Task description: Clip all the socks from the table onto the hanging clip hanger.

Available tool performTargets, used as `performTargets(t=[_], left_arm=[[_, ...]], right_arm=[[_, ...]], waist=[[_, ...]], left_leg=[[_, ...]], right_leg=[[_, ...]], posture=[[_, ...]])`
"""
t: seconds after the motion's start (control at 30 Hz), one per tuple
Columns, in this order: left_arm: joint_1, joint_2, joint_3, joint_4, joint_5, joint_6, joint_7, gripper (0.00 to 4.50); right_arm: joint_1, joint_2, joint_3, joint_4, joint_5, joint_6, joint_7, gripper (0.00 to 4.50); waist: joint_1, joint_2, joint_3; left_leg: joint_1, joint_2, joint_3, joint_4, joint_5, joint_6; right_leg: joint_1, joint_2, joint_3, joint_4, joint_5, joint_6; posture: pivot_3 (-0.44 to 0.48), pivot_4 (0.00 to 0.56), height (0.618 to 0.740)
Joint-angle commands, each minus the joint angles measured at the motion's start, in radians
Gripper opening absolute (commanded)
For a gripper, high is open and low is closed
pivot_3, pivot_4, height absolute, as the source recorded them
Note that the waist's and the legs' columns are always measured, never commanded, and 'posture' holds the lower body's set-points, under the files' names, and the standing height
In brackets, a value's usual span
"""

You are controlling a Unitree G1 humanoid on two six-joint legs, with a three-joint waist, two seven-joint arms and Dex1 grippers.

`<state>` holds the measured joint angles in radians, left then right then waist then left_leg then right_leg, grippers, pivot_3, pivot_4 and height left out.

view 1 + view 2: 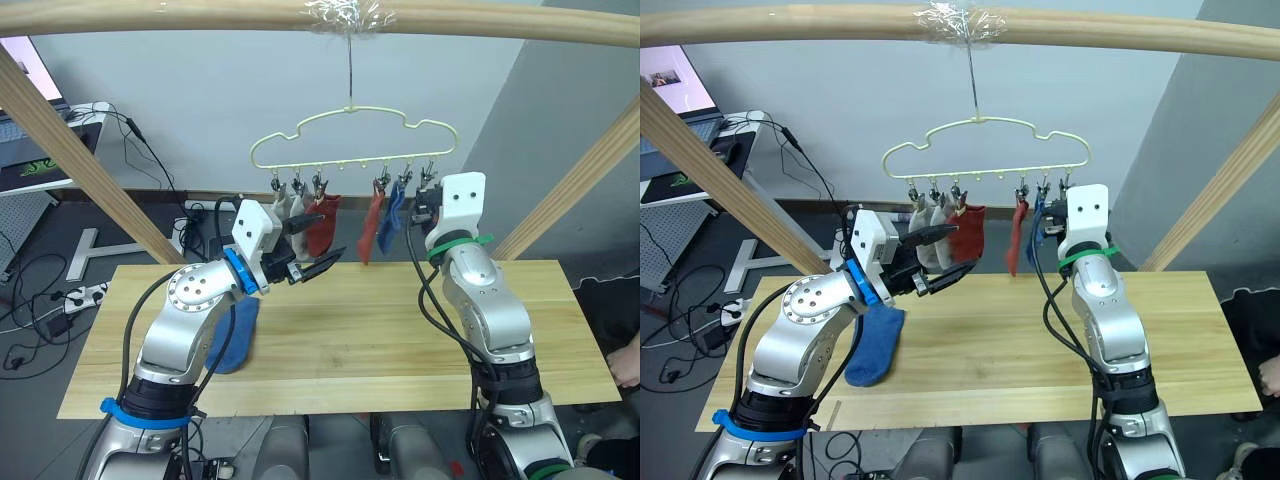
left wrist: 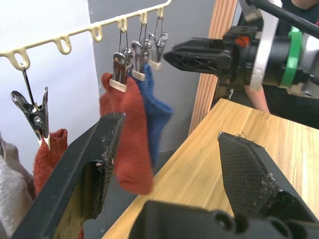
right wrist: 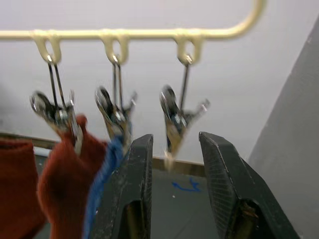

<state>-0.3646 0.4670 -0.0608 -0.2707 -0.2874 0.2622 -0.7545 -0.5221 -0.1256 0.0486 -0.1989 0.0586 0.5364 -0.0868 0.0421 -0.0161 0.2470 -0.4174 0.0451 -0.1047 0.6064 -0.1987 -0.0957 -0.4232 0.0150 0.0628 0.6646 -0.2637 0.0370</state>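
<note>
Right end effector narrowly parted beneath hanger's end clip, left end effector wide, empty

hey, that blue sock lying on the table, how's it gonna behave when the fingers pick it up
The blue sock lies flat on the table and looks like soft fabric, so it will probably droop limp, as the socks clipped on the clip hanger hang. It is likely light, unlikely to roll or slip.

From the head we look forward and down over the table, both eyes sharing it. Our left wrist camera faces the clip hanger closely; the right wrist sits nearer, under its clips.
</note>
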Motion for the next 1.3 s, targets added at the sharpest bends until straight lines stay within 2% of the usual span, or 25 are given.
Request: performTargets(t=[0.03,0.4,0.7,1.3], left_arm=[[-0.02,0.005,0.017,-0.049,-0.02,-0.001,0.002,3.41],[-0.069,-0.003,0.013,-0.041,-0.03,-0.004,0.0,3.41],[-0.128,-0.027,0.014,-0.07,-0.092,0.036,0.005,3.41],[-0.142,-0.036,0.009,-0.08,-0.097,0.044,0.01,3.41]], right_arm=[[-0.04,0.006,-0.029,0.017,-0.015,-0.036,0.002,1.51],[-0.088,0.005,-0.037,0.086,-0.031,-0.073,0.022,1.51],[-0.103,0.01,-0.044,0.107,-0.049,-0.092,0.024,1.51],[-0.121,0.015,-0.04,0.134,-0.066,-0.118,0.025,1.51]], waist=[[0.008,0.0,0.0],[0.017,0.0,0.0],[0.017,0.0,0.0],[0.017,0.0,0.0]], left_leg=[[0.0,0.0,0.0,0.0,0.0,0.0],[0.0,0.0,0.0,0.0,0.0,0.0],[0.0,0.0,0.0,0.0,0.0,0.0],[0.0,0.0,0.0,0.0,0.0,0.0]], right_leg=[[0.0,0.0,0.0,0.0,0.0,0.0],[0.0,0.0,0.0,0.0,0.0,0.0],[0.0,0.0,0.0,0.0,0.0,0.0],[0.0,0.0,0.0,0.0,0.0,0.0]], posture=[[0.301,0.232,0.74],[0.301,0.243,0.74],[0.298,0.247,0.74],[0.299,0.253,0.74]])
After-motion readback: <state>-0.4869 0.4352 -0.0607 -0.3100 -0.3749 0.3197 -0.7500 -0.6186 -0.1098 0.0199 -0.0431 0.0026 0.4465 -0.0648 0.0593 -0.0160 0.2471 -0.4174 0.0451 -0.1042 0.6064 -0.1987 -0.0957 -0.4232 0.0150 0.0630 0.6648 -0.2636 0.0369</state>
